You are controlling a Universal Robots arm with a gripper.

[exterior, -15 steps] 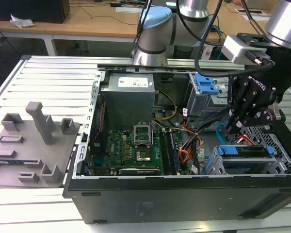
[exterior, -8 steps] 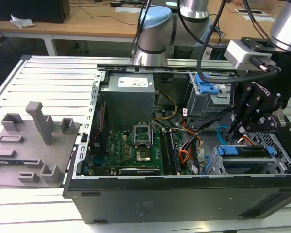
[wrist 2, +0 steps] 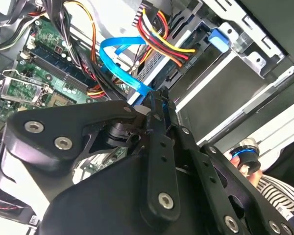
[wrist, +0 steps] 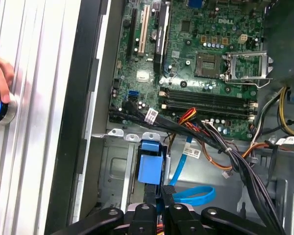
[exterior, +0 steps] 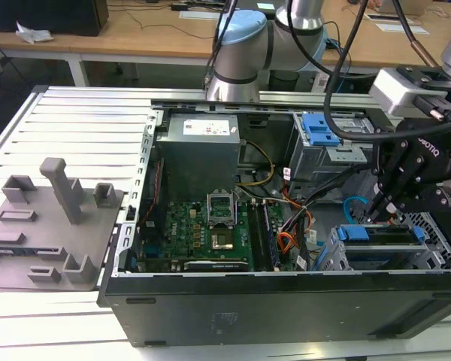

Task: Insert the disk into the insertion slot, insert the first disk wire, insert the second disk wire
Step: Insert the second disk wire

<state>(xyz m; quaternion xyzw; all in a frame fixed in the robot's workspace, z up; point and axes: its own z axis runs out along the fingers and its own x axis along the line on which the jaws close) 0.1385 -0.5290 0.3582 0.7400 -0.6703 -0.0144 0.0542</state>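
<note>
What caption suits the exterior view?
Black robot claw poised above the blue-framed silver disk inside an open black computer case.

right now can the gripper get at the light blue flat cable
Probably yes. In the second wrist view the gripper sits right at the second disk wire, whose loop lies open; the fingertips look closed around its end, though the contact is partly hidden.
</note>
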